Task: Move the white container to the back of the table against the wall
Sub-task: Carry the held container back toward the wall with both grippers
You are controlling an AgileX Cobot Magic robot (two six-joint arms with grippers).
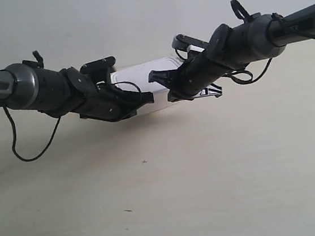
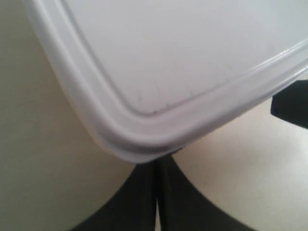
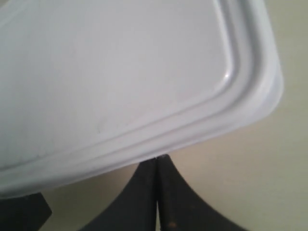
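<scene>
The white container point(image 1: 139, 77) lies far back on the table point(image 1: 209, 174), close to the wall point(image 1: 135, 18); whether it touches the wall I cannot tell. Both arms meet at its front side, the arm at the exterior view's left point(image 1: 57, 89) and the arm at the exterior view's right point(image 1: 240, 43). In the left wrist view my left gripper point(image 2: 157, 159) is shut, its tips tucked under a rounded corner of the lid point(image 2: 183, 57). My right gripper point(image 3: 157, 161) is shut too, its tips against the rim of the lid point(image 3: 120, 72) near another corner. Neither holds anything.
A black cable point(image 1: 30, 149) loops down from the arm at the exterior view's left. The other gripper's dark body point(image 2: 291, 103) shows at the edge of the left wrist view. Bare table with tiny dark specks point(image 1: 144, 162) lies in front.
</scene>
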